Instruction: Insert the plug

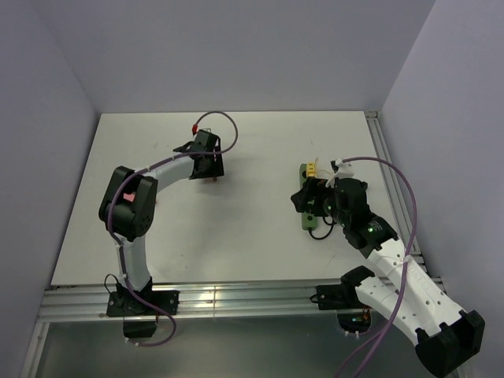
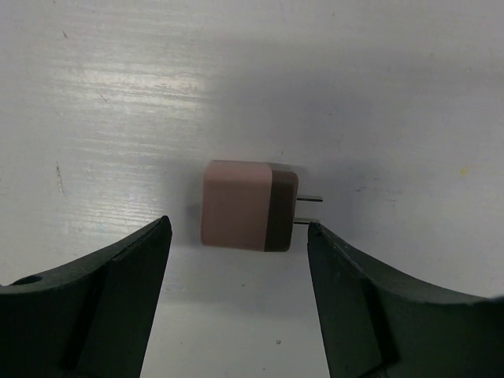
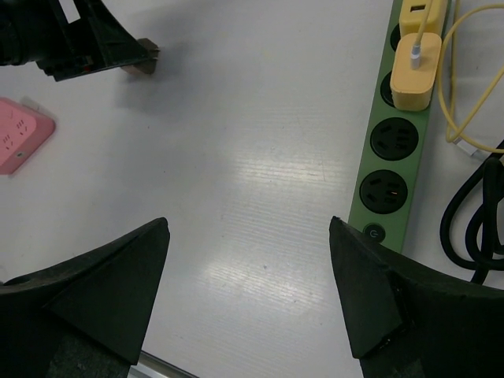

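A pink and brown cube plug [image 2: 250, 206] lies on the white table with its two prongs [image 2: 309, 209] pointing right. My left gripper [image 2: 238, 236] is open, with one finger on each side of the plug and not touching it. In the top view the left gripper [image 1: 208, 167] hovers over the plug [image 1: 209, 179] at centre-left. The green power strip [image 3: 391, 157] has two free sockets [image 3: 383, 191] and lies to the right of my right gripper [image 3: 248, 228], which is open and empty. In the top view the right gripper [image 1: 312, 198] is above the strip [image 1: 305, 221].
A yellow adapter [image 3: 415, 63] with a yellow cable [image 3: 457, 94] sits in the strip's far end. A black cable [image 3: 480, 220] loops to the right of the strip. A pink part [image 3: 20, 134] shows at the left. Walls enclose the table [image 1: 252, 236].
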Motion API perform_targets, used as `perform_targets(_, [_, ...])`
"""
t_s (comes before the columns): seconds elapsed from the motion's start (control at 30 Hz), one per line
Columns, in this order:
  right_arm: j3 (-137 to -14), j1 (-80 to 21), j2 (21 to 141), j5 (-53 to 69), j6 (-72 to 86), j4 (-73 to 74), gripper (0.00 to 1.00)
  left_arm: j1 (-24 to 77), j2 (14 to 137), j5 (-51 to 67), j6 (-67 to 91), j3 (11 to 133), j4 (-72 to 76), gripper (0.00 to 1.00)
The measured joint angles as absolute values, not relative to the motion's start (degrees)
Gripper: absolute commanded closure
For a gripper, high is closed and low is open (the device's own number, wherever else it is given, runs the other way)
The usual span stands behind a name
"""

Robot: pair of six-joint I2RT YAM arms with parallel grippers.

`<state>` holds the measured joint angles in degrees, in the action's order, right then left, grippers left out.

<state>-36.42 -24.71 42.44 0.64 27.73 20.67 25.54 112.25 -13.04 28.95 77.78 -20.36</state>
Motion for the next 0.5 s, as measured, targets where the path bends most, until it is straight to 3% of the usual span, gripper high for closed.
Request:
perform_targets(0.2, [-36.42, -24.71, 42.46, 2.76, 28.29, 20.14, 0.14, 25.39, 112.25, -13.41, 28.56, 77.76, -18.85, 0.31])
perform_targets(0.4, [-36.42, -24.71, 42.46, 3.81, 28.75, 20.14, 0.16, 25.39, 113.08, -13.39, 28.12, 77.76, -17.28, 0.49])
perform_targets(0.5, [-36.42, -24.73, 42.46, 3.92, 28.97, 20.14, 0.16, 25.39, 113.43, -13.34, 27.90, 77.76, -16.40, 0.52])
